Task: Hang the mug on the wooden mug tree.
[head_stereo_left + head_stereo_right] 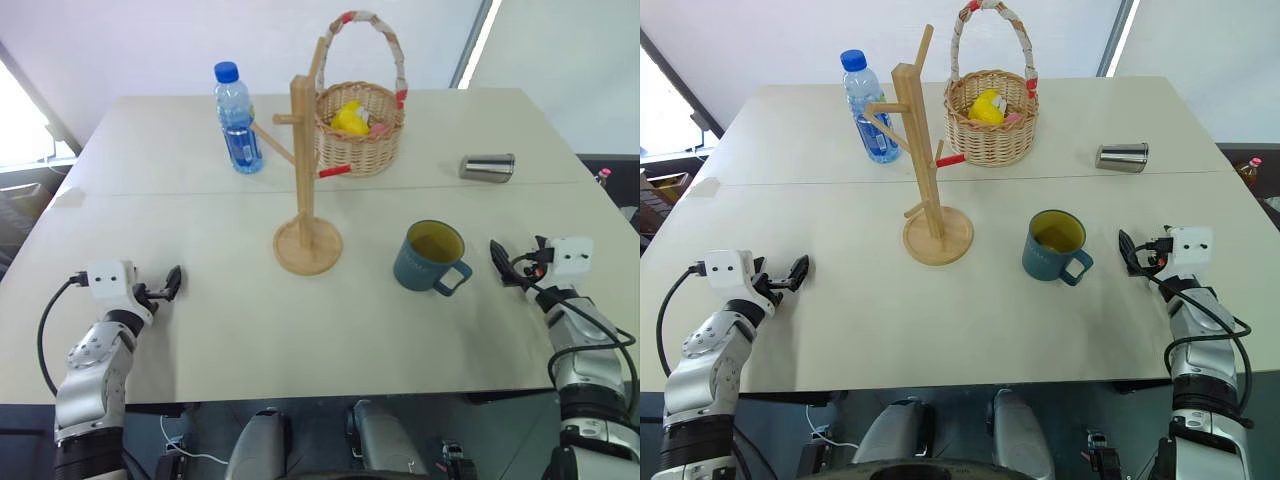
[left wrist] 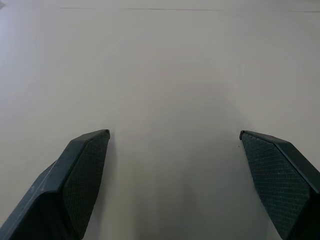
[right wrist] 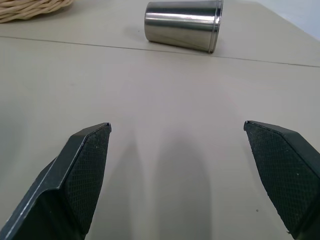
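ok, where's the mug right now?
In the head views the mug stands upright on the table, right of the wooden mug tree, nearer the right hand, handle toward it.

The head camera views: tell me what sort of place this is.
Probably a staged tabletop test area in a lab or office, not a kitchen. Two plain pale tables butted together hold an odd mix: a wooden mug tree, a mug, a wicker basket, a water bottle and a tipped metal cup.
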